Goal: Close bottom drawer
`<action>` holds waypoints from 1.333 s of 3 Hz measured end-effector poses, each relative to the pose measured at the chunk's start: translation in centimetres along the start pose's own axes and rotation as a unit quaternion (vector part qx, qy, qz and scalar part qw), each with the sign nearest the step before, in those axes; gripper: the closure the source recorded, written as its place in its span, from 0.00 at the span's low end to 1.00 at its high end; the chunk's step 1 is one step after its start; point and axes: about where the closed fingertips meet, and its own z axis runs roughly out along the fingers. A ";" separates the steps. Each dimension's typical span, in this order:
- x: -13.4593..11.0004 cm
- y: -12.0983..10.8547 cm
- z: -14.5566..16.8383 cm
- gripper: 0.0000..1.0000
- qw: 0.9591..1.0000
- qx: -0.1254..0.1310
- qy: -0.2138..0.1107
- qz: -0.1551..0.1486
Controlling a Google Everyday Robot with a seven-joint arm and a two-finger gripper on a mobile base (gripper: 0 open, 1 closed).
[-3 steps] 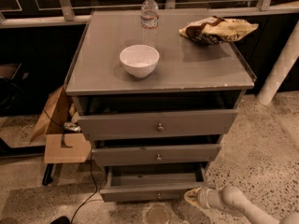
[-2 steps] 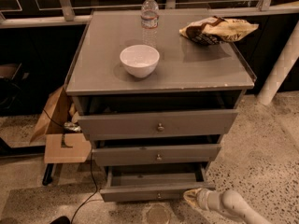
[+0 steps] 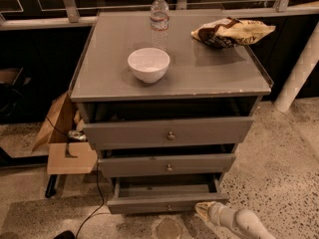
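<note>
The grey cabinet (image 3: 169,73) has three drawers, all pulled out. The bottom drawer (image 3: 167,202) is the lowest, pulled out the furthest, with a slim front and a small round knob (image 3: 169,207). Its dark inside shows above the front panel. My gripper (image 3: 205,210) is low at the right, on the end of a white arm that comes in from the bottom right corner. It sits right by the right end of the bottom drawer's front panel, at floor level.
A white bowl (image 3: 148,64), a water bottle (image 3: 159,18) and a chip bag (image 3: 231,32) stand on the cabinet top. A cardboard box (image 3: 66,141) and a black cable (image 3: 97,203) lie at the left. A white post (image 3: 299,68) stands at the right.
My gripper has hardly moved and is still by the right end of the bottom drawer's front. The drawer still stands pulled out.
</note>
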 end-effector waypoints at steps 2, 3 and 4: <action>1.0 -1.5 1.6 1.00 0.998 0.061 0.002 -0.005; 1.6 -2.5 2.8 1.00 0.996 0.094 0.000 -0.001; 2.1 -3.3 3.6 1.00 0.993 0.117 -0.002 0.000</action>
